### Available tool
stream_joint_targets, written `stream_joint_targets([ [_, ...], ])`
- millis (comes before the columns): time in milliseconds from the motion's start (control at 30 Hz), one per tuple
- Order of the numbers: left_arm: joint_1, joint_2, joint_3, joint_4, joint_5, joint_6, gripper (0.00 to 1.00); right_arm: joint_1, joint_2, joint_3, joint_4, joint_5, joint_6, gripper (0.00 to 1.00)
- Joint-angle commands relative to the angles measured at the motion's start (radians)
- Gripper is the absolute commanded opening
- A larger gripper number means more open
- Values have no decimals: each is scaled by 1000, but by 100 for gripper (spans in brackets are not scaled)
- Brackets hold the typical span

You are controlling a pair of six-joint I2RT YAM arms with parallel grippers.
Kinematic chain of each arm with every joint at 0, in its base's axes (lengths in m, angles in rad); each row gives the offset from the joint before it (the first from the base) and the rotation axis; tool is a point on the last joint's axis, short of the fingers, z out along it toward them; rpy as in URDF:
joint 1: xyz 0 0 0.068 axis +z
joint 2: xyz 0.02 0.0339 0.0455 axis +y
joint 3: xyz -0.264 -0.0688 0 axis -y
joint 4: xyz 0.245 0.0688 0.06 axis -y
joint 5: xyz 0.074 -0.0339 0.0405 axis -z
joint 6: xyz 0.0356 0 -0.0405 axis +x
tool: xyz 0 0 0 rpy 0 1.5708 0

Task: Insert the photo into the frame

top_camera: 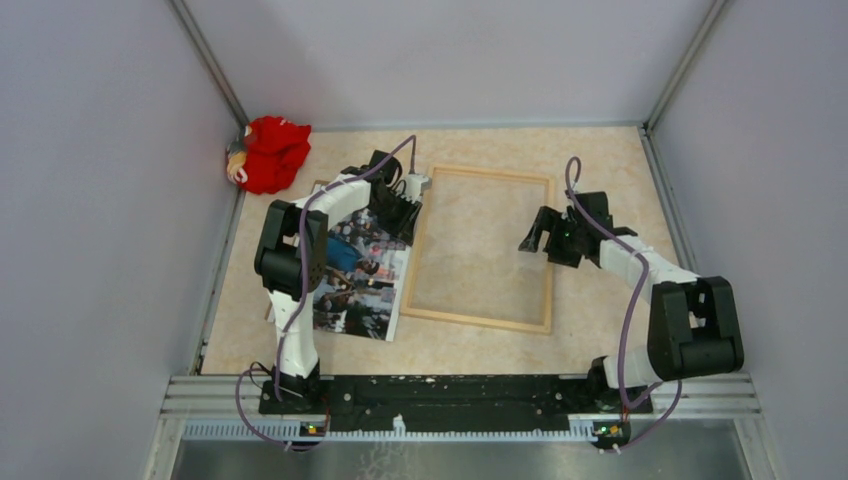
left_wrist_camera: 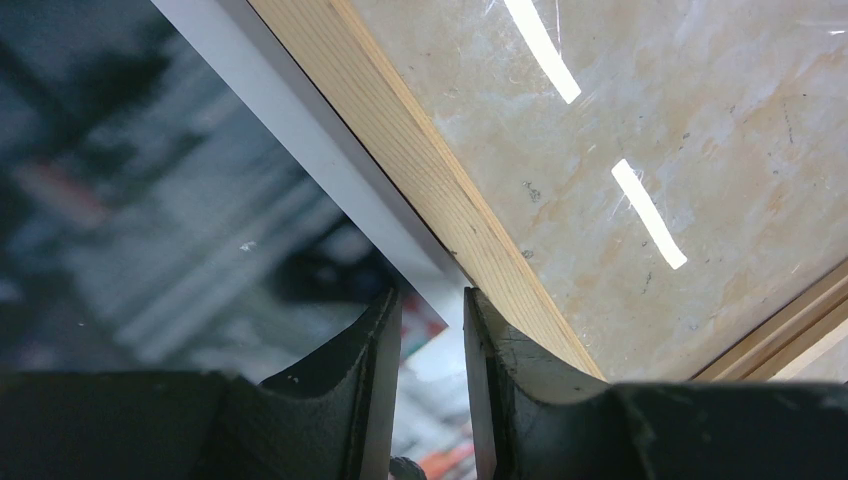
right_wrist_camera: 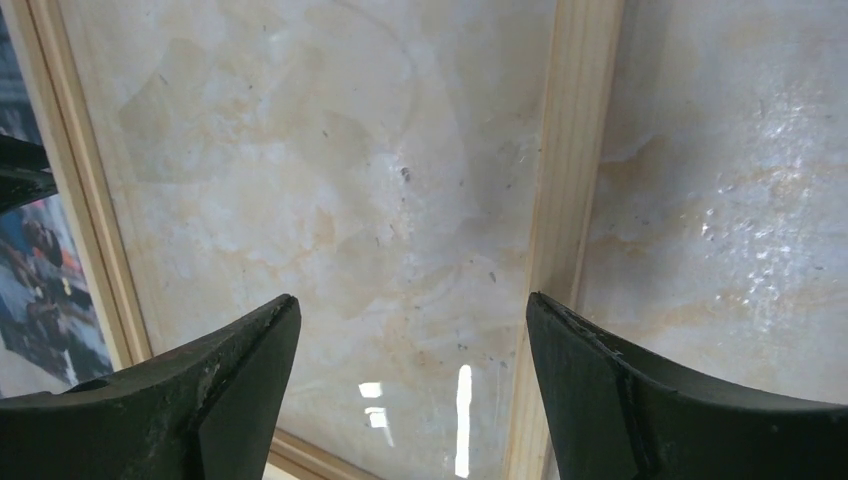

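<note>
The frame (top_camera: 478, 322) is lying flat on the marbled table (top_camera: 610, 170), and the tabletop is showing through its clear pane. The photo (top_camera: 360, 290) is sitting picture side up just beside the frame's left rail, its white border running along that rail and slightly over it in the left wrist view.

The left gripper (top_camera: 405, 210) is reaching down at the middle of the frame's left rail. Its jaws are drawn close together, and the photo's white edge is passing into the narrow gap between them, but it is not yet grasping the photo by that edge. One finger is hanging over the print, the other over the wooden rail.

The right gripper (top_camera: 533, 238) is hovering over the frame's right side, released, with its jaws spread wide. It is holding nothing, and the right rail is showing between its fingers (right_wrist_camera: 230, 390).

A red cloth bundle (top_camera: 272, 150) is lying well beyond the frame's far left corner, against the wall.
</note>
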Motion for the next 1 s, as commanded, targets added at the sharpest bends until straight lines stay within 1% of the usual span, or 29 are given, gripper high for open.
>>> stream_joint_targets([
  [0, -7, 6, -11, 10, -17, 12, 37, 5, 4, 57, -10, 54, -31, 88],
  [100, -7, 8, -9, 9, -17, 11, 37, 6, 3, 54, -10, 53, -33, 89],
  [500, -7, 14, -3, 10, -16, 8, 37, 8, 4, 11, 16, 16, -16, 89],
  [967, -10, 31, 9, 13, -10, 2, 37, 11, 76, -31, 101, -58, 55, 87],
])
